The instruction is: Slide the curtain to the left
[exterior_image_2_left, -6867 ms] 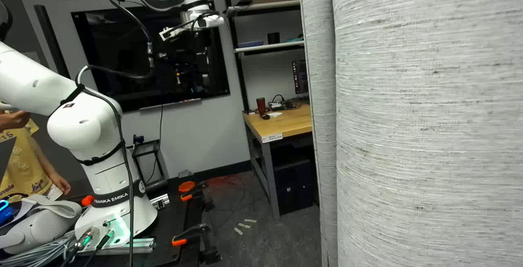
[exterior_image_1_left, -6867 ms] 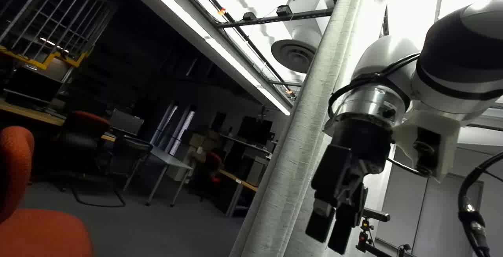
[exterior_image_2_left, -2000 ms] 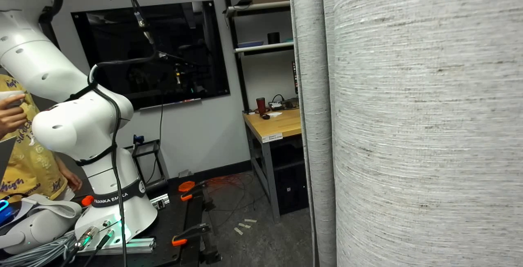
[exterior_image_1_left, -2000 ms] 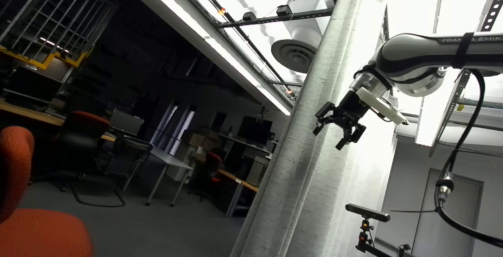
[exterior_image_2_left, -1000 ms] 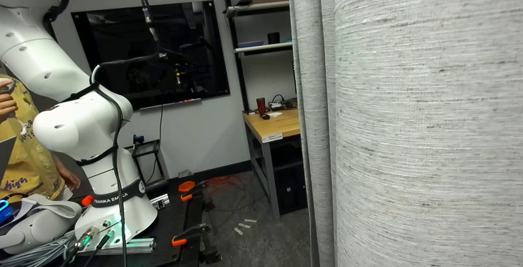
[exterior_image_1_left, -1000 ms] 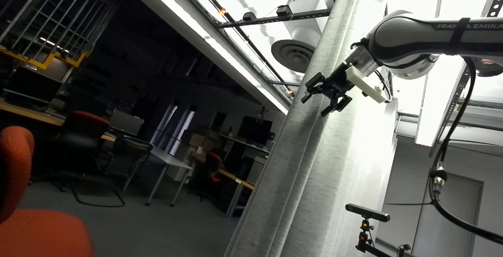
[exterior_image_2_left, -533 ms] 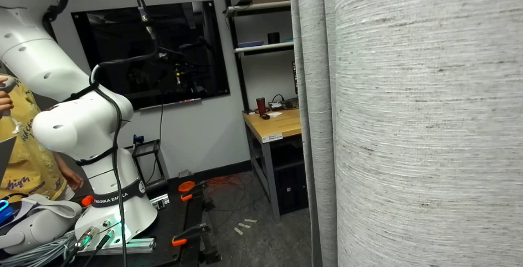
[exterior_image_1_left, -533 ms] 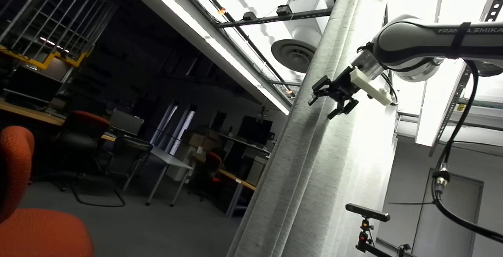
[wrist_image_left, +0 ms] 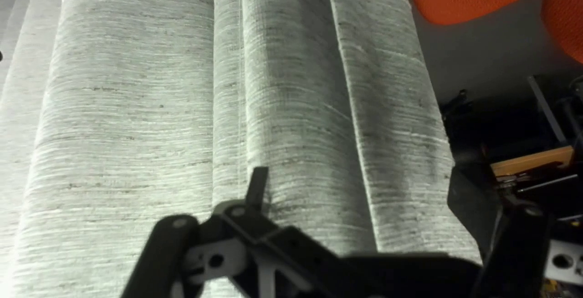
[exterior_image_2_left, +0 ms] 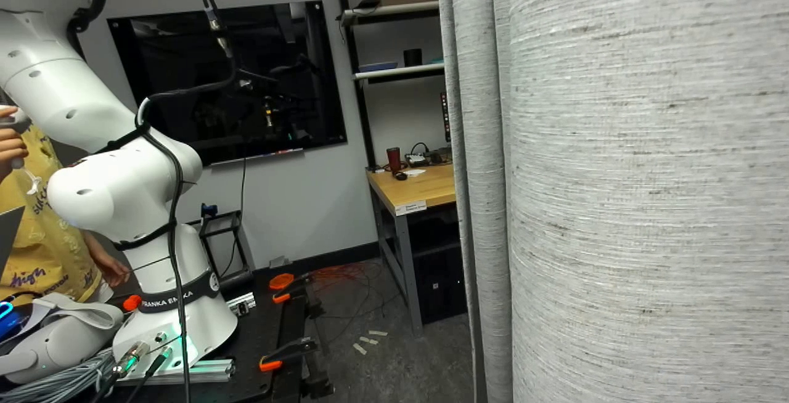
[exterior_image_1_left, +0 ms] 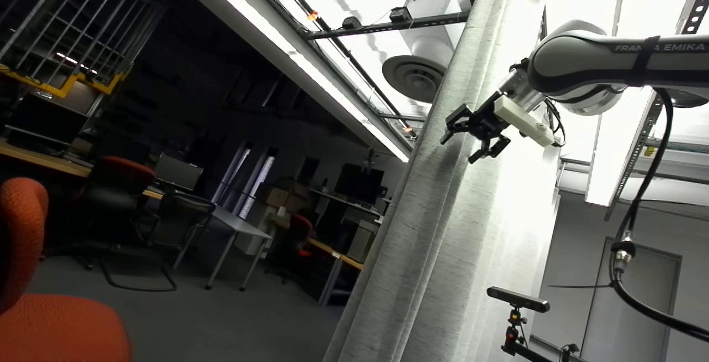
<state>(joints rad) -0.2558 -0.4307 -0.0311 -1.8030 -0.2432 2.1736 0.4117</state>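
Before tugging left, square gripper (exterior_image_1_left: 458, 150) up to curtain (wrist_image_left: 227, 106), hanging just ahead; note jaws spread wide, seemingly straddling edge folds (wrist_image_left: 396, 152), can't tell contact. Pinch deep, then drag slow, level.

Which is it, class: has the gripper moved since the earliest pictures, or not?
Yes: the gripper moved upward in an exterior view, now above the black camera.

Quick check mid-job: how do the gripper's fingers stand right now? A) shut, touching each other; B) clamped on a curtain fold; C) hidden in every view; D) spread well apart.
D: in an exterior view the gripper stands open, and the wrist view shows its fingers far apart, with the curtain visible across the gap.
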